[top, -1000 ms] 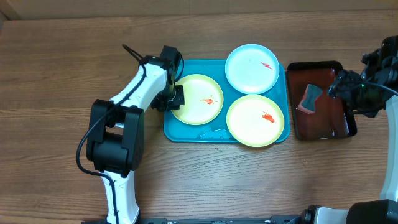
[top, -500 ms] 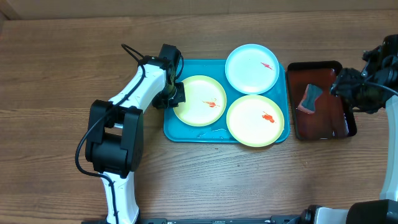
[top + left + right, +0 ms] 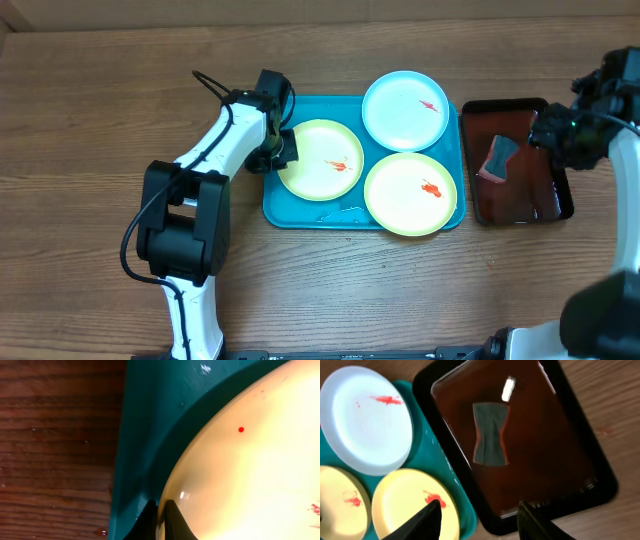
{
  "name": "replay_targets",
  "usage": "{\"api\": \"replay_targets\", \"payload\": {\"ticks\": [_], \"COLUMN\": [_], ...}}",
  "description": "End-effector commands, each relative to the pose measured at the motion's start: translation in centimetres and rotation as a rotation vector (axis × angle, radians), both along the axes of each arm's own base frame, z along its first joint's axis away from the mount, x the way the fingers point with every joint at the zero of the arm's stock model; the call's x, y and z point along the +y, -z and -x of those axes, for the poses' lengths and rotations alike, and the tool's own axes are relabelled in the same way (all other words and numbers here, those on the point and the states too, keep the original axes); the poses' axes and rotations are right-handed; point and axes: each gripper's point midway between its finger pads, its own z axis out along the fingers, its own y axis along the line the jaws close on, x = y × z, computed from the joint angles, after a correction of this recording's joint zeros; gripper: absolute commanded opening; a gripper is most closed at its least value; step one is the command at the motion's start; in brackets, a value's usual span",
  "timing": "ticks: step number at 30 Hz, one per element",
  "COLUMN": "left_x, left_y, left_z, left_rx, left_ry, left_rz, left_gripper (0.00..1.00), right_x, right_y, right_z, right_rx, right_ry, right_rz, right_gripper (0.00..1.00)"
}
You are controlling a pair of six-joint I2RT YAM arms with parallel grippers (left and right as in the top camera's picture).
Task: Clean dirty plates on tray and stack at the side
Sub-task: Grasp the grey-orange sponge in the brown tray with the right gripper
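Turquoise tray (image 3: 272,208) holds all 3 smeared plates (image 3: 405,110); L gripper (image 3: 160,519) fingers narrow, nipping rim of left yellow-green plate (image 3: 320,160). R gripper (image 3: 479,516) half open, empty, above dark red tray (image 3: 560,205) w/ sponge (image 3: 490,435). Risk: thin rim pinch slips, plate drops or drags tray. Wood-grain table (image 3: 90,90), matte; room beyond not in view.

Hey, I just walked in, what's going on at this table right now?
The left end effector is pinching the rim of the left pale yellow-green round plastic plate on the large turquoise rectangular tray. The right end effector hovers open over the dark red, black-rimmed tray, where a small grey sponge lies. The other yellow-green plate and the light blue plate lie untouched. All three show red smears; nothing is stacked yet.
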Motion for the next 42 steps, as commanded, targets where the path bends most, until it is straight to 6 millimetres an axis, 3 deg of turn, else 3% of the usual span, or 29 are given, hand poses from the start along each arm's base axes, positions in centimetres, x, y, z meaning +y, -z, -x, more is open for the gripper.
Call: {"api": "replay_targets", "payload": {"ticks": [1, 6, 11, 18, 28, 31, 35, 38, 42], "left_x": [2.3, 2.1, 0.8, 0.3, 0.4, 0.5, 0.4, 0.4, 0.5], "left_y": [0.8, 0.8, 0.8, 0.8, 0.8, 0.8, 0.8, 0.8, 0.8], "left_z": [-0.3, -0.3, -0.2, 0.1, 0.1, 0.2, 0.0, 0.1, 0.1], "left_rx": [-0.005, -0.005, 0.005, 0.020, 0.022, 0.023, 0.017, 0.020, 0.020], "left_ry": [-0.071, -0.067, -0.059, -0.057, -0.058, -0.059, -0.063, -0.078, -0.080], "left_rz": [-0.079, -0.073, 0.002, 0.033, 0.027, 0.024, 0.026, 0.027, 0.022], "left_gripper": [0.04, 0.04, 0.04, 0.04, 0.04, 0.04, 0.04, 0.04, 0.04], "right_x": [0.6, 1.0, 0.9, 0.7, -0.3, -0.3, 0.0, 1.2, 1.4], "right_y": [2.2, 6.1, 9.0, 12.5, 13.5, 14.6, 16.3, 16.7, 16.9], "right_z": [-1.0, -2.5, -3.8, -3.7, -3.8, -3.8, -2.9, -3.2, -3.2], "right_rx": [0.034, 0.103, 0.134, 0.222, 0.245, 0.249, 0.274, 0.254, 0.251], "right_ry": [0.023, 0.039, 0.056, 0.079, 0.121, 0.107, 0.100, 0.054, 0.049], "right_rz": [-0.060, -0.085, -0.038, 0.057, 0.143, 0.145, 0.132, 0.069, 0.060], "right_gripper": [0.49, 0.43, 0.40, 0.38, 0.34, 0.33, 0.28, 0.28, 0.28]}}
